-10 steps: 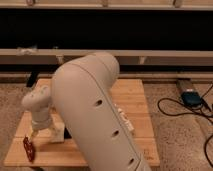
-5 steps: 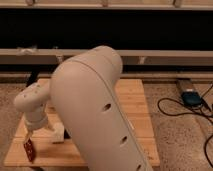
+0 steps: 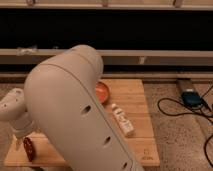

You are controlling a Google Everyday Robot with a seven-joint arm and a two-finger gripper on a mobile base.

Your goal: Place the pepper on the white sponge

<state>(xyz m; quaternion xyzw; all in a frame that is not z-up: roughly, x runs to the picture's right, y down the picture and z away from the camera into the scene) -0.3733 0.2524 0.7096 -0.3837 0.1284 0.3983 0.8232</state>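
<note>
The pepper [image 3: 29, 148], small, dark red and glossy, lies on the front left corner of the wooden board [image 3: 142, 150]. My gripper [image 3: 23, 140] hangs from the white wrist [image 3: 12, 107] just above and to the left of the pepper, open, with nothing in it. The bulky white arm link [image 3: 70, 110] fills the middle of the view and covers much of the board. The white sponge is hidden behind the arm.
An orange plate [image 3: 103, 92] peeks out beside the arm at the board's middle. A white labelled bottle [image 3: 122, 120] lies to its right. On the speckled floor at right are black cables [image 3: 175, 107] and a blue device [image 3: 190, 97]. A dark shelf wall runs behind.
The wrist and gripper have swung left and higher, closer to the pepper. The big arm link has shifted, uncovering the orange plate and the bottle and hiding the pale block beside the gripper.
</note>
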